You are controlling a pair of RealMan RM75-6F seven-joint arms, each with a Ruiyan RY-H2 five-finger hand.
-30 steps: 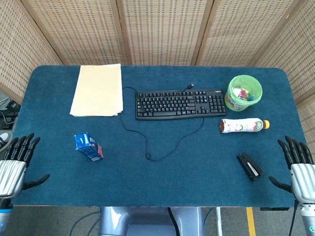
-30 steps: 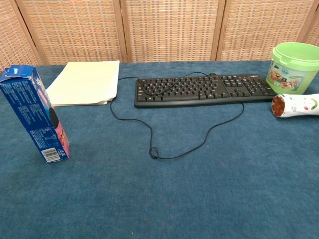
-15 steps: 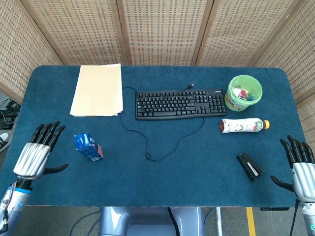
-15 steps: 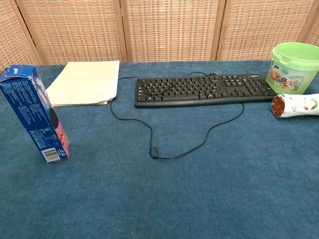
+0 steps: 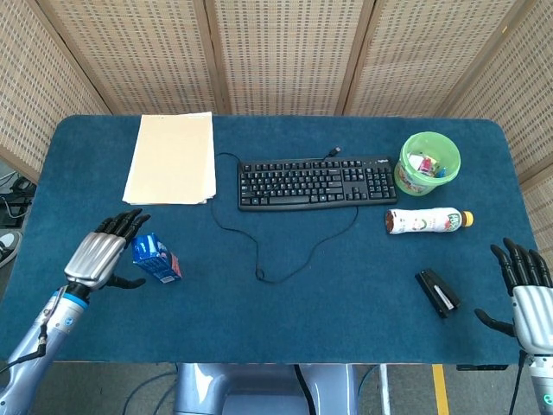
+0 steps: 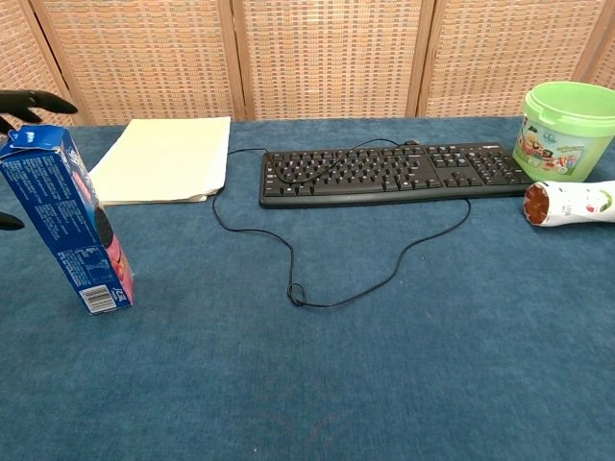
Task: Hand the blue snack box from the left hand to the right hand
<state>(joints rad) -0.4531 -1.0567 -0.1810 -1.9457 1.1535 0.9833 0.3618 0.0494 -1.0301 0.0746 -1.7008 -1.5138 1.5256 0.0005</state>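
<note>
The fingers [image 5: 126, 221] of the left hand [image 5: 102, 255] are spread wide, with the thumb set apart below them, and nothing is held. They are placed just beside the blue snack box [image 5: 155, 258], on its left; whether it is touched cannot be told. In the chest view only dark fingertips are seen at the left edge, next to the box top.

The box stands upright, slightly tilted, on the blue bench [image 5: 328, 294], near its front-left part. It is judged to be light, thin cardboard with a torn-open top flap: stiff along its edges, easily crushed across its broad faces. A moderate hold across the narrow sides at mid-height is advised, so the upper half is left free for the other hand.

The right hand [image 5: 525, 294] is held open at the bench's right edge, well apart from the box.
</note>
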